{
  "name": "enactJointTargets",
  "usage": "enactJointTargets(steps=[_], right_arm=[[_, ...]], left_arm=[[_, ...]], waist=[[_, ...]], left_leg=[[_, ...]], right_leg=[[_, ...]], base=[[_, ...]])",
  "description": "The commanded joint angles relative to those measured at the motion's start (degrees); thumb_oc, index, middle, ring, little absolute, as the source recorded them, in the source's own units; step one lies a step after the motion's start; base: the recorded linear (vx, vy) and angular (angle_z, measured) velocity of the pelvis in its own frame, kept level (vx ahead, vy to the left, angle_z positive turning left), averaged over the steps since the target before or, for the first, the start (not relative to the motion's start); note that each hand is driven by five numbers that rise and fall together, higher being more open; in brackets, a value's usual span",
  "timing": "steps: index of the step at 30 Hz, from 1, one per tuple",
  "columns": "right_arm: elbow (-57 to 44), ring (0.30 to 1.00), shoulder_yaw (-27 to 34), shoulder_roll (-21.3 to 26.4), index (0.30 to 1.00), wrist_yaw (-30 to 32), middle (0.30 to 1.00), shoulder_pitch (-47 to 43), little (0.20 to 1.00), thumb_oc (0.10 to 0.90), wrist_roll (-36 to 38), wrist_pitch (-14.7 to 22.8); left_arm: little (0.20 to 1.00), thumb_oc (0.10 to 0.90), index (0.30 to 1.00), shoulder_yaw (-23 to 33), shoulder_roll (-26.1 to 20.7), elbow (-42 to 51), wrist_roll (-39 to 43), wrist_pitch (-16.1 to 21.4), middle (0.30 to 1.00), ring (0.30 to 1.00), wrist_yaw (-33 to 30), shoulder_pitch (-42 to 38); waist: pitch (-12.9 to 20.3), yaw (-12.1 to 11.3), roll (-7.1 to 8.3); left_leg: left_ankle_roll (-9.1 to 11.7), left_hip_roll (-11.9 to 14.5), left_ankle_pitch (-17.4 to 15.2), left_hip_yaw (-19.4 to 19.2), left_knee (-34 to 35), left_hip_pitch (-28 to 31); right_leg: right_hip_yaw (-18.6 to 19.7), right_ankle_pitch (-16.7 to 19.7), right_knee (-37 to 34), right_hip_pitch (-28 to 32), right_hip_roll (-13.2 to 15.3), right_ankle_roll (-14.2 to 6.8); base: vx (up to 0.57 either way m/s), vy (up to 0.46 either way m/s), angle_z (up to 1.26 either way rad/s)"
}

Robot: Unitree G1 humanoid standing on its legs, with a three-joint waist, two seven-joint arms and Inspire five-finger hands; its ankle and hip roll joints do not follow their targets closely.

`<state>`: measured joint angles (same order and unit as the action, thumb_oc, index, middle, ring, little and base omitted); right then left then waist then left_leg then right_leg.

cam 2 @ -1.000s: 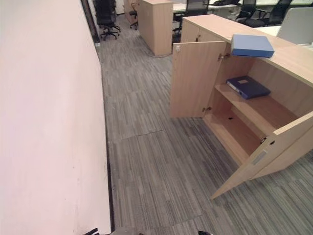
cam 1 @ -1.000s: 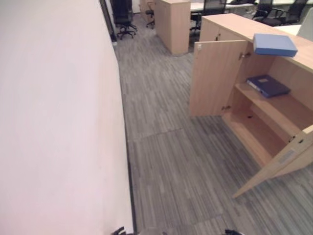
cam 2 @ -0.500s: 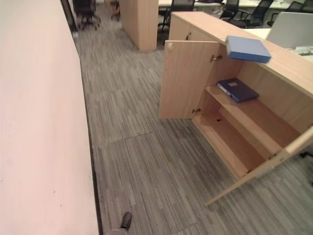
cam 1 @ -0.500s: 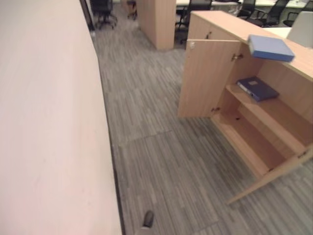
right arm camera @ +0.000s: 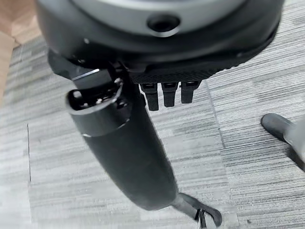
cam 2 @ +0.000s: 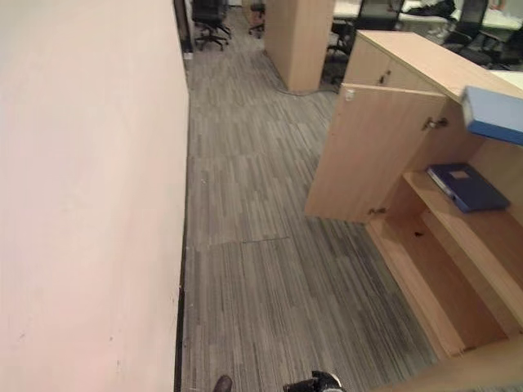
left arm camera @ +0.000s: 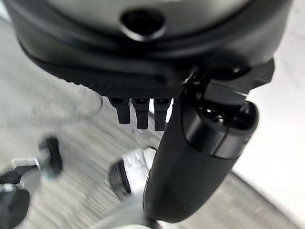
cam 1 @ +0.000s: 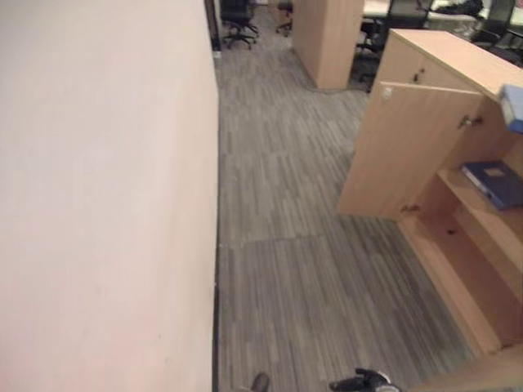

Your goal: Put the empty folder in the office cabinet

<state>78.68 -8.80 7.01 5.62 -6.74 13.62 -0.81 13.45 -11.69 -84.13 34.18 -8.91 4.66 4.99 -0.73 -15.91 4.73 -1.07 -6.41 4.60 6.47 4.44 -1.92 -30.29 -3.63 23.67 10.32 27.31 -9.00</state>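
An office: swivel chairs [cam 2: 211, 18], wooden cabinets [cam 2: 409, 77], grey carpet tiles [cam 2: 253, 245].

At right we see a matt light-wood cabinet [cam 2: 384, 155]; the floor [cam 2: 270, 269] is rough grey striped carpet.

Two folders: one light blue folder [cam 2: 494, 115] atop the cabinet [cam 2: 409, 73], one dark blue folder [cam 2: 467, 186] on its upper shelf [cam 2: 458, 224]. Two open cabinet doors [cam 2: 364, 155]. Two shelves inside. Several office chairs [cam 2: 208, 18] far off.
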Motion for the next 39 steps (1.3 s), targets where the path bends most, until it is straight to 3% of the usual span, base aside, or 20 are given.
enactJointTargets(steps=[1, 3, 4, 5, 6, 8, 11, 12, 19, 21, 22, 23, 24, 27, 29, 30, 32, 33, 35, 39], right_arm=[[-2.4, 0.900, -0.2, 3.7, 0.900, -0.1, 0.900, -4.6, 0.900, 0.800, 0.7, 1.5], [-2.5, 0.900, -0.2, 3.9, 0.900, -0.2, 0.900, -5.1, 0.900, 0.800, 1.4, 1.7], [-2.5, 0.900, -0.3, 4.0, 0.900, -0.2, 0.900, -5.1, 0.900, 0.800, 1.5, 1.7], [-2.5, 0.900, -0.1, 4.2, 0.900, -0.2, 0.900, -5.6, 0.900, 0.800, 2.3, 2.0], [-2.8, 0.900, -0.2, 4.1, 0.900, 0.0, 0.900, -6.3, 0.900, 0.800, 5.6, 2.8], [-2.6, 0.900, 0.4, 4.2, 0.900, 0.2, 0.900, -6.4, 0.900, 0.800, 7.6, 3.3], [-1.8, 0.900, 1.4, 4.5, 0.900, 0.4, 0.900, -5.5, 0.900, 0.800, 8.3, 3.2], [-0.7, 0.900, 1.8, 4.6, 0.900, 0.6, 0.900, -4.1, 0.900, 0.800, 7.5, 3.1], [0.8, 0.900, 6.3, 6.6, 0.900, 1.1, 0.900, 1.3, 0.900, 0.800, 9.7, 3.0], [0.4, 0.900, 6.7, 6.8, 0.900, 1.1, 0.900, 2.0, 0.900, 0.800, 9.9, 3.2], [0.2, 0.900, 7.1, 7.0, 0.900, 1.2, 0.900, 2.3, 0.900, 0.800, 10.2, 3.3], [0.2, 0.900, 7.1, 7.0, 0.900, 1.2, 0.900, 2.3, 0.900, 0.800, 10.2, 3.3], [-0.3, 0.900, 7.5, 7.5, 0.900, 1.5, 0.900, 2.1, 0.900, 0.800, 10.6, 3.3], [0.0, 0.900, 6.7, 7.1, 0.900, 1.3, 0.900, 1.6, 0.900, 0.800, 10.1, 3.3], [0.4, 0.900, 5.9, 6.7, 0.900, 1.6, 0.900, 0.7, 0.900, 0.800, 9.4, 3.4], [0.8, 0.900, 5.9, 6.6, 0.900, 1.9, 0.900, 0.3, 0.900, 0.800, 9.4, 3.4], [1.4, 0.900, 6.4, 6.8, 0.900, 2.0, 0.900, 0.9, 0.900, 0.800, 8.7, 3.0], [1.4, 0.900, 6.4, 6.8, 0.900, 2.0, 0.900, 0.9, 0.900, 0.800, 8.7, 3.0], [3.5, 0.900, 7.8, 7.3, 0.900, 1.6, 0.900, 2.8, 0.900, 0.800, 5.9, 1.8], [6.4, 0.900, 8.1, 6.5, 0.900, 0.2, 0.900, 4.9, 0.900, 0.800, 3.4, 0.2]], left_arm=[[0.900, 0.800, 0.900, -11.4, -0.3, 5.4, -13.4, 15.8, 0.900, 0.900, -9.5, 2.5], [0.900, 0.800, 0.900, -12.2, -0.1, 5.7, -13.5, 15.9, 0.900, 0.900, -9.4, 2.6], [0.900, 0.800, 0.900, -12.2, 0.0, 5.7, -13.5, 15.9, 0.900, 0.900, -9.4, 2.6], [0.900, 0.800, 0.900, -12.5, 0.1, 5.8, -13.3, 15.9, 0.900, 0.900, -9.3, 2.7], [0.900, 0.800, 0.900, -13.1, 0.5, 6.2, -13.2, 15.9, 0.900, 0.900, -9.0, 3.1], [0.900, 0.800, 0.900, -12.8, 0.8, 6.1, -13.2, 15.7, 0.900, 0.900, -8.5, 3.3], [0.900, 0.800, 0.900, -12.0, 1.1, 5.7, -13.4, 15.7, 0.900, 0.900, -8.0, 2.9], [0.900, 0.800, 0.900, -11.4, 1.1, 5.2, -13.8, 15.6, 0.900, 0.900, -8.0, 3.2], [0.900, 0.800, 0.900, -11.3, 0.9, 5.1, -13.1, 15.8, 0.900, 0.900, -9.4, -0.3], [0.900, 0.800, 0.900, -11.9, 1.2, 6.6, -12.2, 16.2, 0.900, 0.900, -9.8, -0.8], [0.900, 0.800, 0.900, -12.1, 1.4, 7.3, -12.2, 16.3, 0.900, 0.900, -9.8, -0.8], [0.900, 0.800, 0.900, -12.1, 1.4, 7.3, -12.2, 16.3, 0.900, 0.900, -9.8, -0.8], [0.900, 0.800, 0.900, -12.6, 1.7, 7.8, -12.4, 16.2, 0.900, 0.900, -9.7, -0.7], [0.900, 0.800, 0.900, -12.7, 1.7, 7.6, -12.8, 16.3, 0.900, 0.900, -9.8, -0.3], [0.900, 0.800, 0.900, -12.6, 1.1, 7.5, -11.6, 16.8, 0.900, 0.900, -10.3, -0.1], [0.900, 0.800, 0.900, -12.2, 1.1, 7.6, -9.7, 17.3, 0.900, 0.900, -10.9, -0.2], [0.900, 0.800, 0.900, -11.6, 1.6, 7.0, -8.3, 17.5, 0.900, 0.900, -11.1, -0.3], [0.900, 0.800, 0.900, -11.6, 1.6, 7.0, -8.3, 17.5, 0.900, 0.900, -11.1, -0.2], [0.900, 0.800, 0.900, -11.4, 2.1, 6.3, -9.5, 17.3, 0.900, 0.900, -11.0, 0.4], [0.900, 0.800, 0.900, -11.9, 1.5, 6.5, -11.7, 17.1, 0.900, 0.900, -10.7, 0.3]], waist=[[-3.2, -0.2, -2.36], [-5.2, 1.3, -4.61], [-5.2, 1.1, -4.79], [-6.6, 2.0, -6.04], [-9.7, 4.7, -6.71], [-10.3, 5.6, -6.03], [-9.2, 6.8, -5.23], [-7.9, 6.5, -5.17], [-5.2, 9.8, -4.99], [-5.4, 9.9, -4.74], [-5.8, 9.9, -4.33], [-5.8, 9.9, -4.35], [-7.0, 9.5, -2.78], [-7.7, 8.3, -0.65], [-7.9, 7.3, -0.80], [-8.2, 7.1, -1.42], [-7.7, 7.0, -3.08], [-7.7, 6.9, -3.13], [-5.4, 6.9, -4.88], [-3.4, 6.6, -4.11]], left_leg=[[-2.5, -3.3, -4.5, -0.7, 0.6, -0.9], [-2.9, -1.5, -4.2, -0.5, 0.6, 1.0], [-2.7, -1.1, -4.4, -0.7, 0.6, 1.0], [-2.8, -0.4, -4.2, -0.3, 0.6, 2.6], [-2.6, -0.1, -5.0, -0.3, 0.6, 7.9], [-2.3, -0.6, -6.1, 0.2, 0.6, 10.0], [-2.3, -0.8, -7.4, 1.9, 0.6, 11.6], [-1.9, 0.3, -10.2, 1.9, 0.6, 13.5], [1.1, 3.9, -15.0, 2.6, -7.2, 14.2], [3.1, 3.6, -12.4, 1.6, -14.7, 12.0], [5.1, 2.9, -9.2, 0.1, -22.1, 8.8], [5.1, 2.9, -9.3, 0.1, -22.4, 8.5], [6.0, 1.4, -6.1, -3.7, -32.8, -1.0], [2.2, 3.8, -12.5, -5.9, -26.4, -5.5], [3.6, 10.3, -3.1, -1.3, -12.7, -6.8], [4.5, 15.9, 1.5, 1.9, -4.5, -8.7], [6.2, 18.9, 4.0, 3.7, 0.6, -8.3], [6.2, 19.0, 3.9, 3.6, 0.6, -8.2], [8.2, 17.9, 4.4, 3.7, 0.6, -7.0], [7.4, 13.3, 2.3, 3.3, 0.6, -4.6]], right_leg=[[2.8, 22.4, -2.8, -2.4, 7.6, -4.1], [3.3, 14.3, -1.0, -9.2, 2.1, -1.8], [3.5, 13.7, -0.6, -9.6, 1.8, -1.4], [4.5, 11.3, -0.9, -12.7, -1.5, -0.7], [6.1, 10.3, -6.5, -19.3, -12.1, 0.0], [5.9, 11.8, -12.1, -20.5, -15.7, -0.4], [7.9, 12.3, -16.6, -20.7, -17.4, 1.2], [7.5, 9.5, -17.6, -18.0, -18.7, 1.8], [6.7, 1.8, -14.6, -13.6, -20.4, 5.0], [6.9, -0.2, -14.8, -11.2, -21.2, 6.2], [7.4, -1.1, -15.7, -9.2, -21.7, 7.0], [7.3, -1.0, -15.7, -9.3, -21.7, 7.1], [7.8, -0.7, -17.9, -7.3, -20.6, 8.0], [9.3, -0.6, -19.1, -5.8, -19.0, 6.6], [11.3, -1.3, -19.1, -5.0, -19.4, 6.0], [13.5, -2.6, -18.6, -4.4, -19.2, 5.7], [16.1, -3.5, -18.6, -3.4, -18.9, 4.7], [16.2, -3.5, -18.6, -3.3, -19.0, 4.7], [15.6, -2.6, -20.4, -1.2, -17.3, 3.3], [14.9, 0.3, -21.0, -0.7, -13.0, 0.9]], base=[[0.07, 0.044, 0.22], [0.08, 0.046, -0.18], [0.05, 0.000, -0.39], [0.21, -0.038, -0.10], [0.30, -0.032, -0.10], [0.28, -0.066, -0.38], [0.39, -0.106, 0.54], [0.57, -0.146, -0.45], [0.48, -0.197, 0.44], [0.27, -0.137, 0.17], [0.17, -0.095, 0.06], [0.19, -0.095, 0.02], [0.12, -0.039, 0.09], [0.17, 0.010, -0.27], [0.20, 0.150, -0.57], [0.20, 0.234, -0.69], [0.20, 0.286, -0.69], [0.18, 0.275, -0.48], [0.29, 0.413, -0.31], [0.25, 0.363, 0.05]])
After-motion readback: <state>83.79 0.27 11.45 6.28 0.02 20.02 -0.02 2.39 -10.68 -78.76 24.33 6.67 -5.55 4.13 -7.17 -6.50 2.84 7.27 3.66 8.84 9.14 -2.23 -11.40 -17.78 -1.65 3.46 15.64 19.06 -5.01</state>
